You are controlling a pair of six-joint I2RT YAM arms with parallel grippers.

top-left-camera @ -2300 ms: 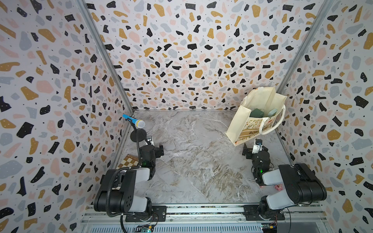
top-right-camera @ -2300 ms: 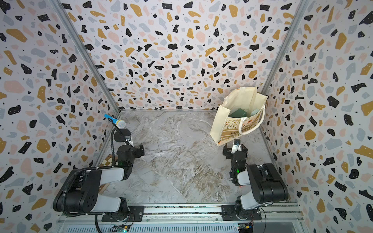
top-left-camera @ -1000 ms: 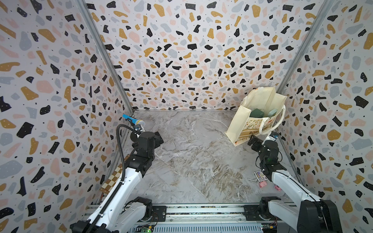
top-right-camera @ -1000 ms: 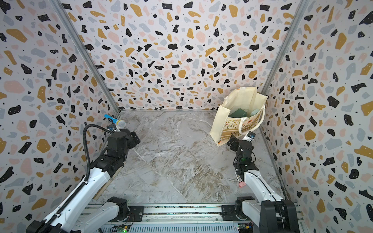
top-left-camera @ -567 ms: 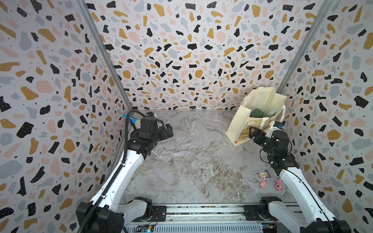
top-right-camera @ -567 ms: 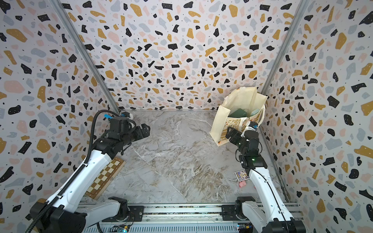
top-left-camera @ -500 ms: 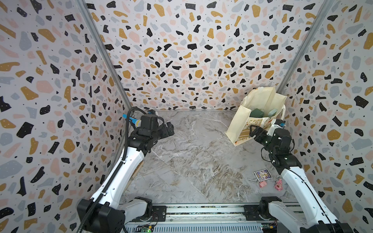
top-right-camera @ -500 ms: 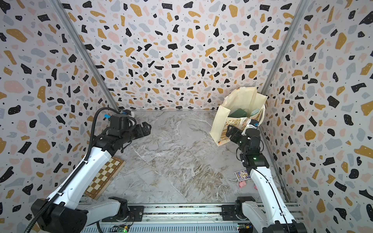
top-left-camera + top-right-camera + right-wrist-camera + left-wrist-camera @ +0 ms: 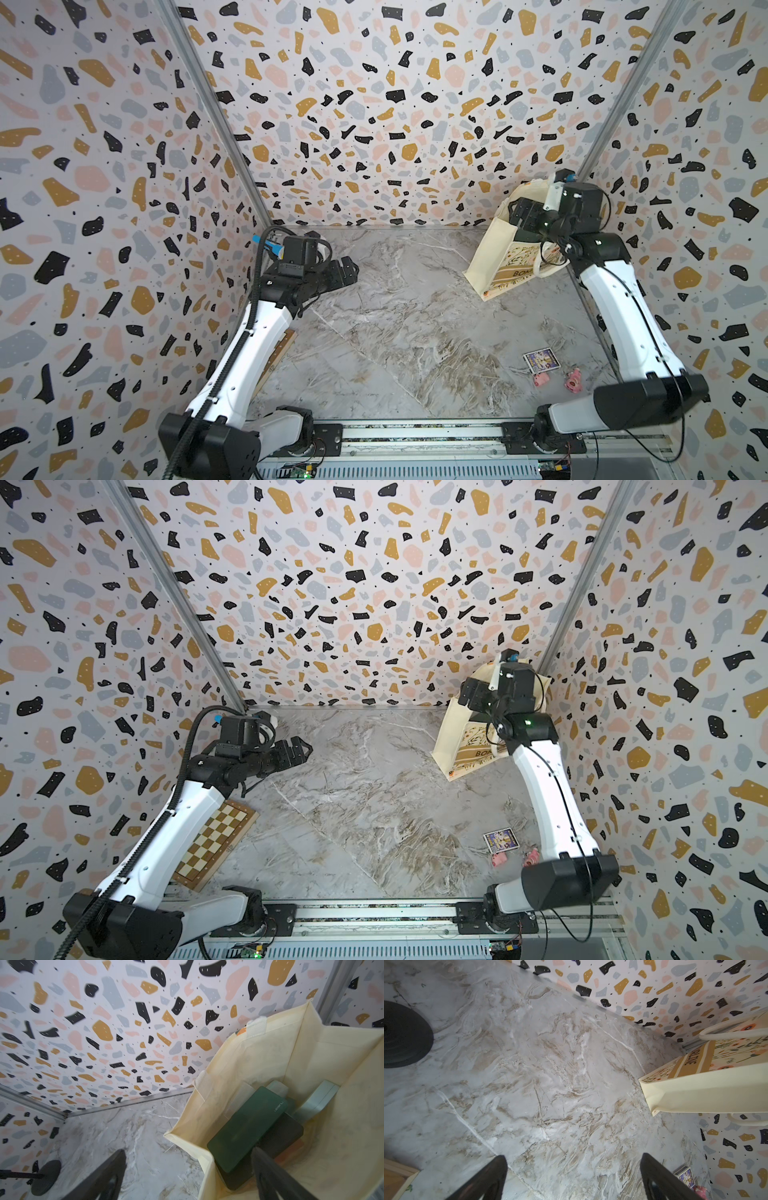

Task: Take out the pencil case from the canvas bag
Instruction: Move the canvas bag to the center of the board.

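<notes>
The cream canvas bag [image 9: 498,253] [image 9: 457,729] stands at the back right corner, mouth up, with its floral print and tan lettered band [image 9: 689,1061] on the side. My right gripper [image 9: 524,216] [image 9: 473,696] hangs open over the bag's near corner [image 9: 188,1150], one finger outside and one over the inside. Inside lies a dark green flat pencil case [image 9: 247,1126] on a darker item, with pale teal boxes [image 9: 318,1101] behind. My left gripper [image 9: 347,270] [image 9: 299,750] [image 9: 573,1155] is open above the bare marble at the left, far from the bag.
A wooden chessboard [image 9: 212,837] lies under the left arm. A small card box [image 9: 540,359] and two pink figures [image 9: 541,379] sit near the right arm's base. A black round stand base [image 9: 402,1036] is at the back left. Terrazzo walls close three sides.
Both arms unfolded from their rest pose. The right gripper rose from in front of the bag to above its mouth. The left gripper swung out over the left of the table.
</notes>
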